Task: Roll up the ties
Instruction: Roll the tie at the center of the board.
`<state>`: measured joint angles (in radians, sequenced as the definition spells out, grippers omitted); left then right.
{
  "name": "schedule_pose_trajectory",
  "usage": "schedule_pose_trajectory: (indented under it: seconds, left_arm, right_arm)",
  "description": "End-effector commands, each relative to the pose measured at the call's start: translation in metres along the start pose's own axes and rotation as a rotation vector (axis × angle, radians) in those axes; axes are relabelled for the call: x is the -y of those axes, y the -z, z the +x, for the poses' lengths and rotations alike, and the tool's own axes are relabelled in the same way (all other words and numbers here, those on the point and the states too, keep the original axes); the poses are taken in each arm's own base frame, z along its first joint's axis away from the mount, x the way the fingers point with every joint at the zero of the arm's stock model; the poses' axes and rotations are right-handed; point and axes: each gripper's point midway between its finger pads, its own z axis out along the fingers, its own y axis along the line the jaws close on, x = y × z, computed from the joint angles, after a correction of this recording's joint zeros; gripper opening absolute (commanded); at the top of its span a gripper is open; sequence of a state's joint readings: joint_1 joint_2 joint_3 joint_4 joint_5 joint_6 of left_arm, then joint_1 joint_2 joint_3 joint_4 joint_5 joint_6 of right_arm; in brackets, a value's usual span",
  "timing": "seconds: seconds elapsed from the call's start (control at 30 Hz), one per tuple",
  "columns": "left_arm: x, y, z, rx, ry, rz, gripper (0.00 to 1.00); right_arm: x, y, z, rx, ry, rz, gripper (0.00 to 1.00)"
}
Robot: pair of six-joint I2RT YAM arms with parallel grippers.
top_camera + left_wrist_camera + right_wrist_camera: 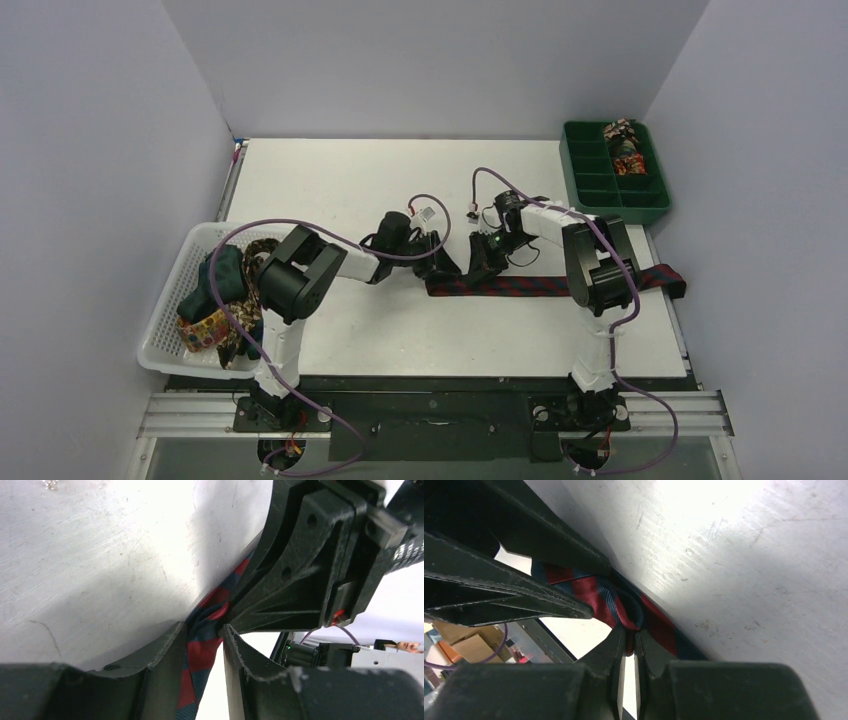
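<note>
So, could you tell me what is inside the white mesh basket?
Heaped fabric: a dark green tie, a gold floral tie. The left arm covers the basket's right side.

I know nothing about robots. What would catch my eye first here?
A navy-and-red striped tie lies stretched across the near half of the table, and the right gripper pinches it near its left end. A white basket heaped with ties sits at the left edge; a green tray is at the far right corner.

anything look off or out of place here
The striped tie is not fully on the table: its right end sticks out past the table's right edge. Nothing else stands out.
</note>
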<state>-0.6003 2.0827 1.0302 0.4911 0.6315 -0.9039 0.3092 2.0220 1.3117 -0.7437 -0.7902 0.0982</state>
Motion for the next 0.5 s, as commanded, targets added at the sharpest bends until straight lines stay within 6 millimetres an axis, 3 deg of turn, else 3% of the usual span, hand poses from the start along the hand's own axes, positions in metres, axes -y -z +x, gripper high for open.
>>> schedule_pose_trajectory:
  seconds: [0.0, 0.1, 0.2, 0.3, 0.47]
  left_arm:
    - [0.014, 0.015, -0.014, 0.044, -0.115, 0.044, 0.42]
    - [0.030, 0.040, -0.027, 0.088, -0.368, 0.028, 0.63]
    - [0.024, 0.059, -0.017, 0.035, -0.596, -0.024, 0.86]
    - [0.020, 0.070, -0.005, -0.020, -0.887, -0.053, 0.93]
    - [0.006, 0.062, 0.009, -0.077, -1.117, -0.106, 0.95]
  right_arm:
    - [0.003, 0.003, -0.008, 0.036, 0.050, 0.031, 0.00]
    - [0.004, 0.002, -0.006, 0.025, 0.057, 0.033, 0.00]
    - [0.004, 0.000, -0.002, 0.010, 0.062, 0.028, 0.00]
    - [0.004, 0.000, -0.001, 0.005, 0.076, 0.029, 0.00]
    - [0.003, 0.000, 0.002, -0.006, 0.086, 0.025, 0.00]
